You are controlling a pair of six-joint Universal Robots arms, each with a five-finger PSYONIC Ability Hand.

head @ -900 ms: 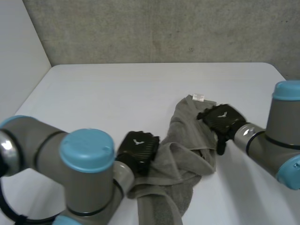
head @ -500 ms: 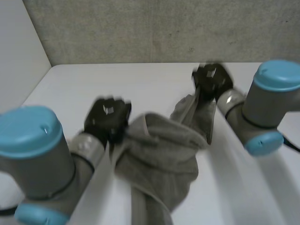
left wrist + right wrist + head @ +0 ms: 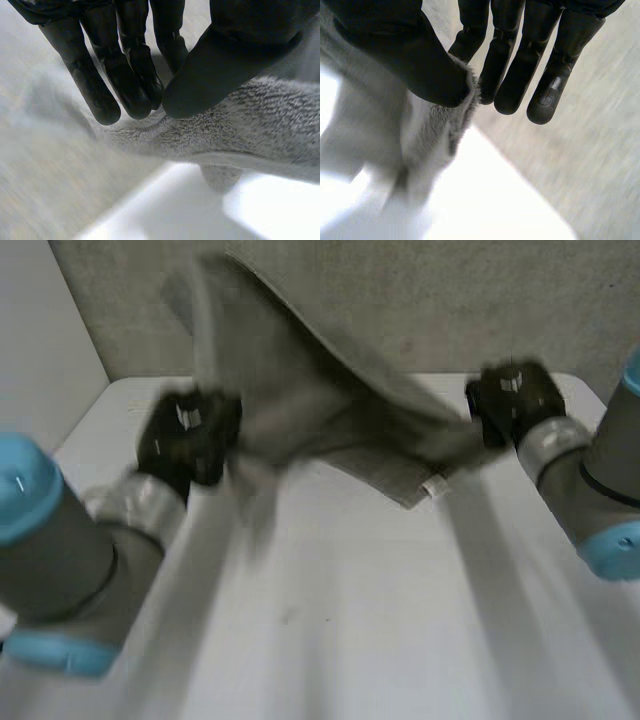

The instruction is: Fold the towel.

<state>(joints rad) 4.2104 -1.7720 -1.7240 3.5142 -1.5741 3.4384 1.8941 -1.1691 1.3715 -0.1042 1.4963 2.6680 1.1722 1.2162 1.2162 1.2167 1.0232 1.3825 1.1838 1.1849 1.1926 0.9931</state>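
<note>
now towel (image 3: 300,405) swung higher above table (image 3: 350,620); left hand (image 3: 190,440), right hand (image 3: 515,400) each pinching it.

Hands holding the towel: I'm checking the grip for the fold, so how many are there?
2. The left hand pinches the towel between thumb and fingers at one end; the right hand pinches the other end the same way.
</note>
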